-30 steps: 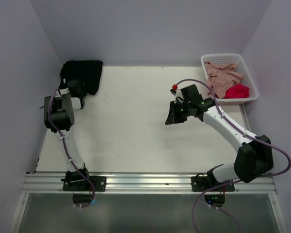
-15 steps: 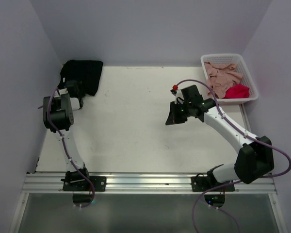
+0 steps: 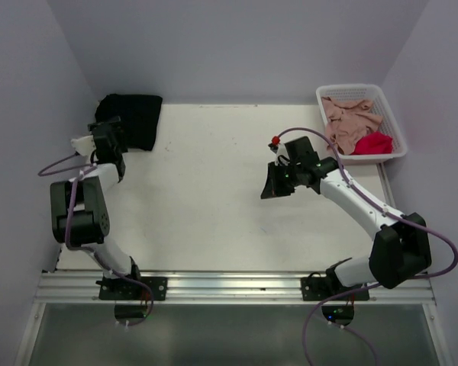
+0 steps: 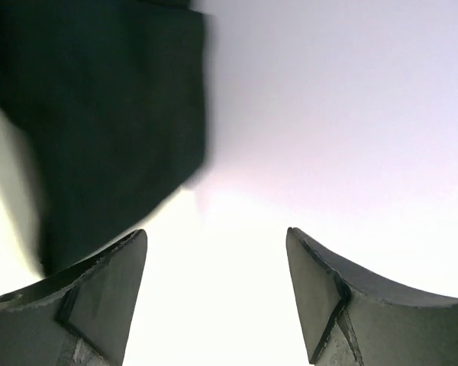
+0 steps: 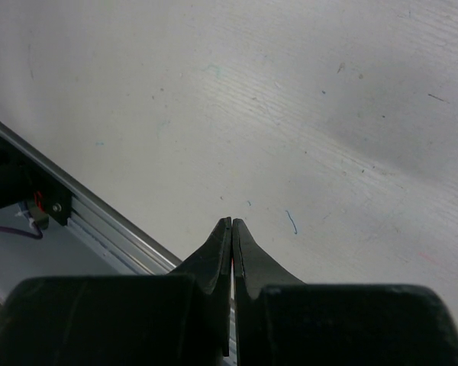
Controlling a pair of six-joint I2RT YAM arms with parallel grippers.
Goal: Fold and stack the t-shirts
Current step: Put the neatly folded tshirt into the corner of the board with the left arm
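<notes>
Left gripper [image 4: 214, 238], jaws apart and empty, hovers by the folded black cloth t-shirt [image 4: 99, 114] just ahead, likely the stack's base; right gripper [image 5: 231, 223], pressed together on nothing, hangs above the white table [image 5: 328, 114]; dusty pink t-shirt [image 3: 349, 118] and bright red t-shirt [image 3: 374, 142] wait behind it in a white plastic lattice basket [image 3: 351, 88].

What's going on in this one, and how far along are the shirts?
Nothing is held right now. The left gripper is open and empty, close to the black t-shirt, which looks folded at the far left corner of the table. The right gripper is shut and empty above bare table near the middle. A pink t-shirt and a red t-shirt lie crumpled in the white basket, not yet folded.
</notes>
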